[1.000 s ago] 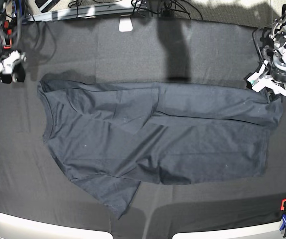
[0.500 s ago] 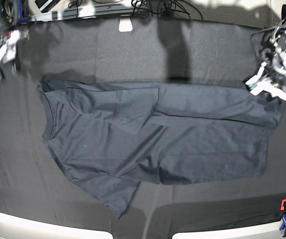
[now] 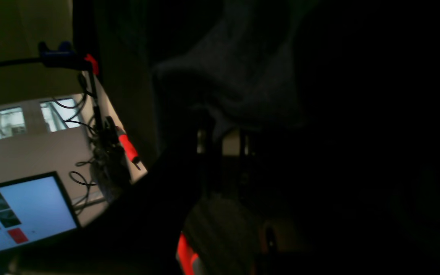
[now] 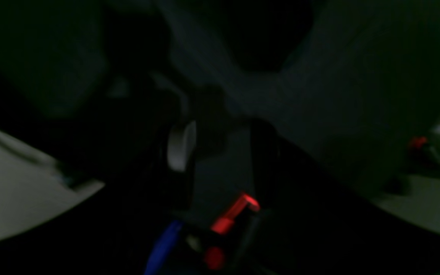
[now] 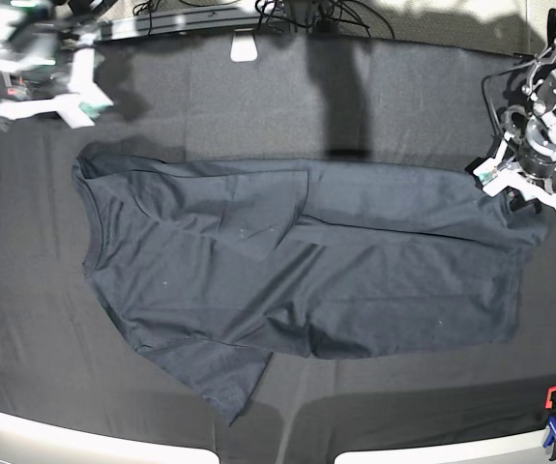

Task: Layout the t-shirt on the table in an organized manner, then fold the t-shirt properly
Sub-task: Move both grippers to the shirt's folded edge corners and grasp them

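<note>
The dark t-shirt (image 5: pixel 307 261) lies spread across the black table (image 5: pixel 403 97), neck end to the left and hem to the right, with one sleeve folded over the chest and the other pointing at the front edge. My left gripper (image 5: pixel 519 191) sits at the hem's upper right corner, shut on that cloth. In the left wrist view a bunch of t-shirt (image 3: pixel 239 68) rises just past the gripper (image 3: pixel 224 137). My right gripper (image 5: pixel 50 104) is blurred above the table's back left corner, clear of the shirt, open. The right wrist view is dark; its fingers (image 4: pixel 181 147) stand apart.
A small white object (image 5: pixel 246 45) and cables (image 5: pixel 307 14) lie along the back edge. A red and blue clamp (image 5: pixel 553 425) grips the front right corner. Pale rim (image 5: pixel 84 440) runs along the front. A lit monitor (image 3: pixel 17 214) stands beyond the table.
The right arm has swung from the left edge up to the back left corner. The left gripper has edged slightly left with the hem corner, drawing it in.
</note>
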You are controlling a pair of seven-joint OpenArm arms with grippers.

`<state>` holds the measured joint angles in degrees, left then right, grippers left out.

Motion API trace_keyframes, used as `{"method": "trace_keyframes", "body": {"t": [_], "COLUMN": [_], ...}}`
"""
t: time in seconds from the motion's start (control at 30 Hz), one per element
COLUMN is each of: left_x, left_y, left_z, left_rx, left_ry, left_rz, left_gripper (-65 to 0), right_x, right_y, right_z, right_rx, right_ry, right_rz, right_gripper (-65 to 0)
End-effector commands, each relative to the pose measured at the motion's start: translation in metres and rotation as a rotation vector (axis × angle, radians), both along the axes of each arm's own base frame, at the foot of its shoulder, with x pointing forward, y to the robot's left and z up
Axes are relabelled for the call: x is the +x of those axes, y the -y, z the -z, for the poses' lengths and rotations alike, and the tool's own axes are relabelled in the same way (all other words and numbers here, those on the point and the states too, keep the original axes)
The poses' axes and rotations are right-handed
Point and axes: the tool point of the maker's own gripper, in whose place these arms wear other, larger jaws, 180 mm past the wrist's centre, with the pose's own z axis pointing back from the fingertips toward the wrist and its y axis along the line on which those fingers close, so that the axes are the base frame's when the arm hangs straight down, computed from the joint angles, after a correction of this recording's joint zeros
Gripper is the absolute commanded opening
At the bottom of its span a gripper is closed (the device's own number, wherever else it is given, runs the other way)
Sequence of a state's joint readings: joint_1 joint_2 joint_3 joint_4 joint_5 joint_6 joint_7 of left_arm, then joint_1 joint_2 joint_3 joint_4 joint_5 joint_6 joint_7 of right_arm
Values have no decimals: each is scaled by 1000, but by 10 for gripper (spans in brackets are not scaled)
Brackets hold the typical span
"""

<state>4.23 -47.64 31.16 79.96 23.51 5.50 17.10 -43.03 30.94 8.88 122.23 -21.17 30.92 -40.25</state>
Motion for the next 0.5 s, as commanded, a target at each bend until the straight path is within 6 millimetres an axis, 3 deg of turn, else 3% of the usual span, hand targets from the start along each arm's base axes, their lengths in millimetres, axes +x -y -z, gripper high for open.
{"method": "trace_keyframes", "body": {"t": [0.0, 0.13, 0.3, 0.47], "left_x": [10, 10, 9, 9], "left_y": [-7, -7, -8, -8], "left_z": [-14, -14, -14, -14], "left_rx": [20, 20, 22, 22], "left_ry": [39, 39, 38, 38], "left_rz": [5, 4, 2, 2], "left_gripper": [-650, -650, -650, -650], "right_x": [7, 19, 36, 58], "right_y": [1, 4, 9, -13], "right_z": [-3, 11, 23, 21], "right_rx": [-27, -98, -123, -81], "right_ry": [27, 39, 59, 105], "right_rz": [-30, -63, 9, -40], "right_gripper": [-428, -424, -343, -342]}}
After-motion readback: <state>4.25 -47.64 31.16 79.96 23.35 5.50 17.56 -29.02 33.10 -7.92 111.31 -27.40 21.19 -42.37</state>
